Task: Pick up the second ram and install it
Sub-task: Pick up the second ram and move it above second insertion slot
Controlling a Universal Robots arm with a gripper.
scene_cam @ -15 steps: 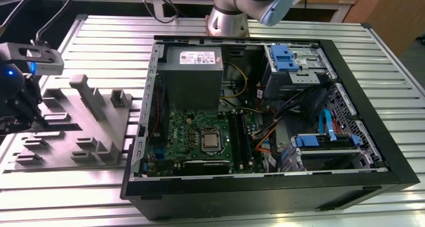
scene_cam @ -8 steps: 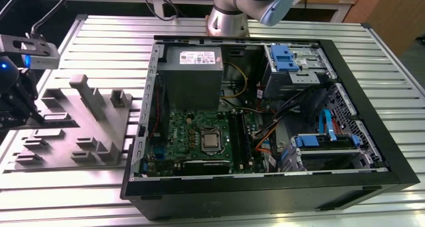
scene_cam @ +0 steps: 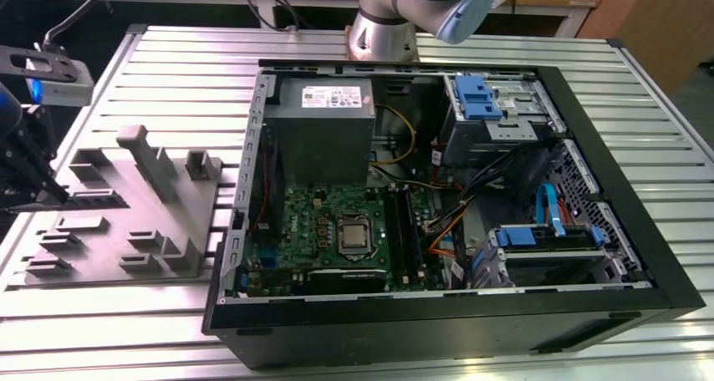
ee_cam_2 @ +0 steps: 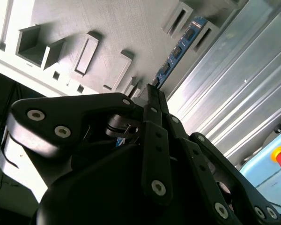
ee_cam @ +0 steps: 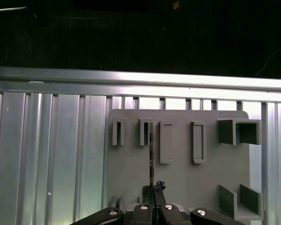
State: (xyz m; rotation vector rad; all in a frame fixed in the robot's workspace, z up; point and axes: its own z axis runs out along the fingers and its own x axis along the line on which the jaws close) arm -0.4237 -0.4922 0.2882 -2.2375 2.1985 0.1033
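Now | gripper (ee_cam: 153,189) clenched on the second ram (ee_cam_2: 181,47) | ram is held in the air above the grey holder (scene_cam: 179,222) | holder lies on the slatted table (scene_cam: 167,55), beside the open computer case (scene_cam: 624,231).

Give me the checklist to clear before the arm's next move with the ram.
1. Grip of end effector on ram: ok, closed on its near end in both wrist views.
2. Alignment of ram with end effector: ok, in the first wrist view it runs straight out from it.
3. Lift-off from fixture: ok, the ram is held above the slot blocks.
4. Access into case: ok, side open, motherboard exposed.
5. A free place in the slots: cannot tell.
6. Clearance from cables: cannot tell, they run close beside the slots.
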